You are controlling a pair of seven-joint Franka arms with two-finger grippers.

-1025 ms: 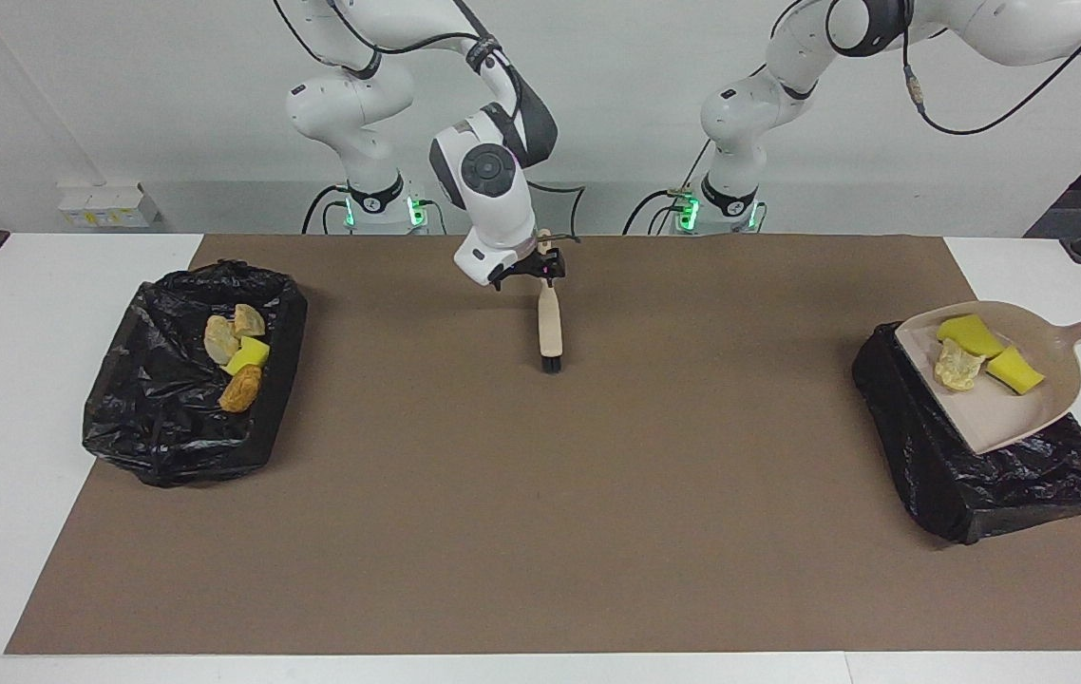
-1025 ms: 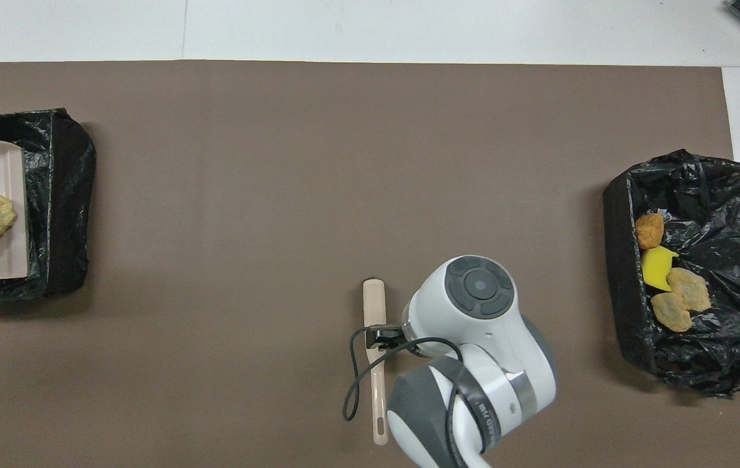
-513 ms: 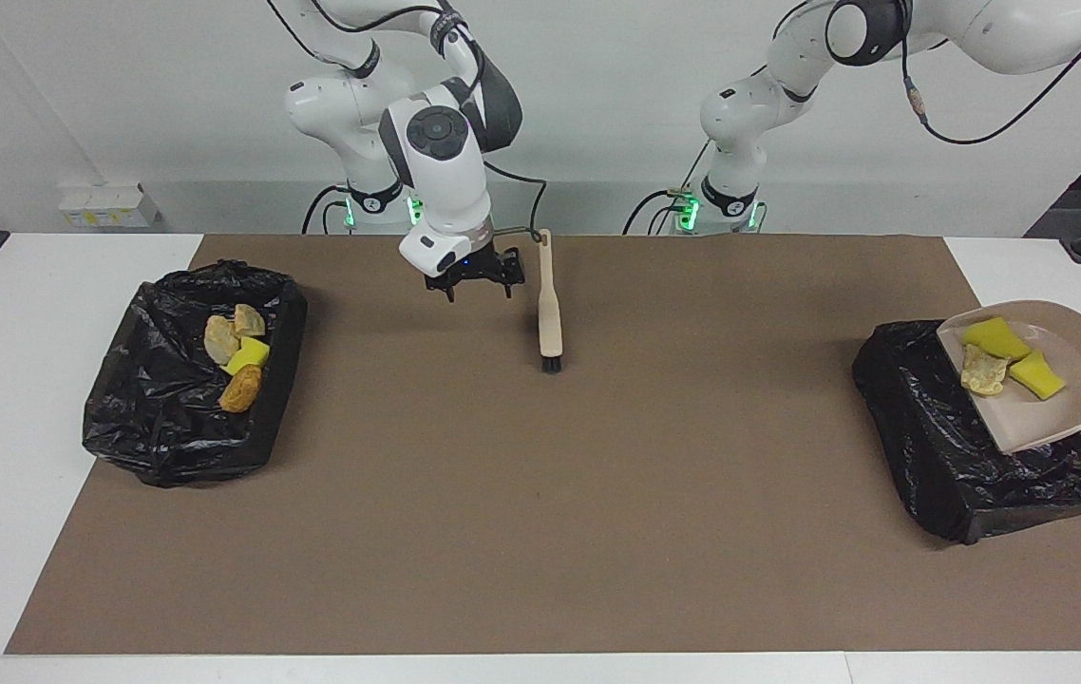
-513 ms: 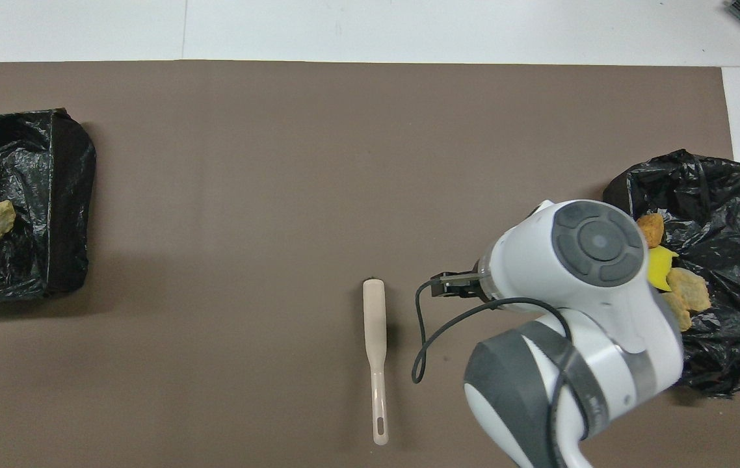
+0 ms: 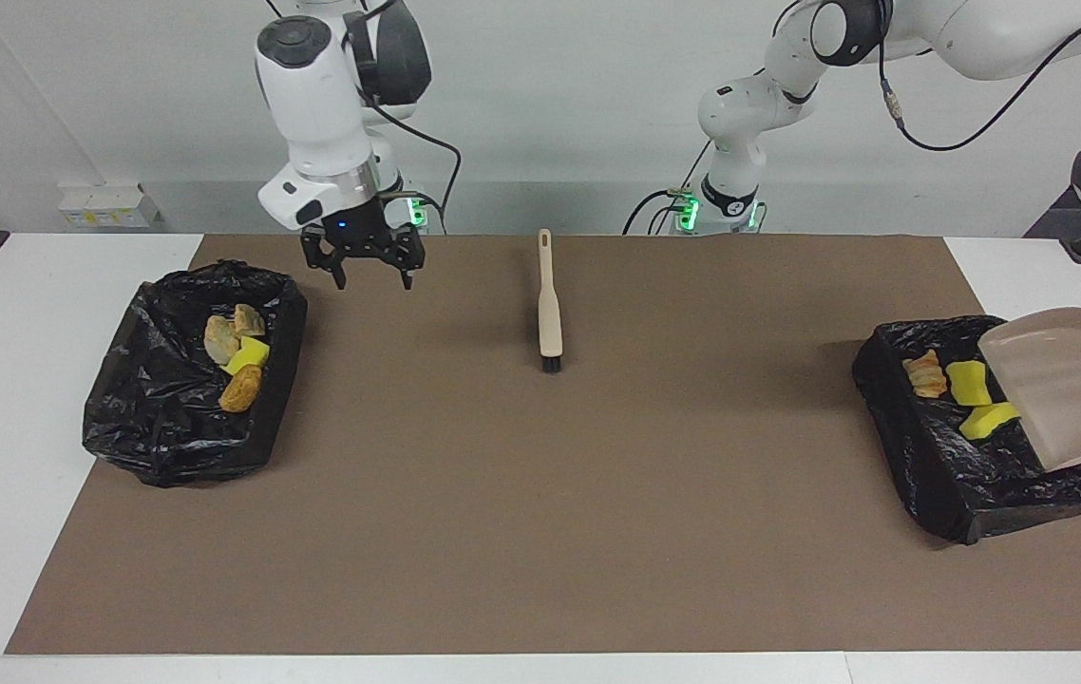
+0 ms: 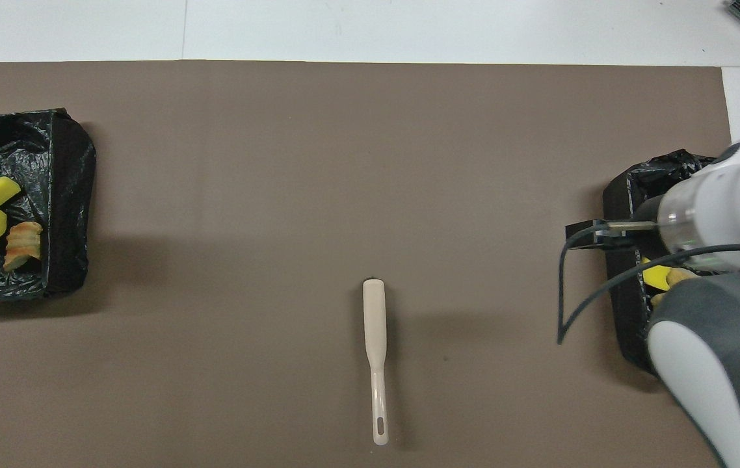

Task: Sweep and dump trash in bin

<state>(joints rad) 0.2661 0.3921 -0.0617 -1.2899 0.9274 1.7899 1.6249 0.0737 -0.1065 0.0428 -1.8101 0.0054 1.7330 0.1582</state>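
1. Trash, first lot: three lumps (image 5: 963, 397), two yellow and one golden-brown, inside the black-lined bin (image 5: 920, 456) at the left arm's end of the worktop (image 5: 540, 532).
2. Trash, second lot: four lumps (image 5: 235, 356), pale, yellow and golden-brown, inside the black-lined bin (image 5: 161, 427) at the right arm's end.
3. Dustpan (image 5: 1068, 385): beige, tipped steeply over the first bin, mouth down toward the three lumps, no lumps on it.
4. Left gripper: out of view; hold on the dustpan cannot be told.
5. Right gripper (image 5: 362, 268): raised beside the second bin, fingers (image 5: 339, 275) spread wide, holding nothing, apart from the lumps.
6. Brush (image 5: 548, 304): flat on the brown mat mid-worktop, bristles pointing away from the robots, well apart from both bins.
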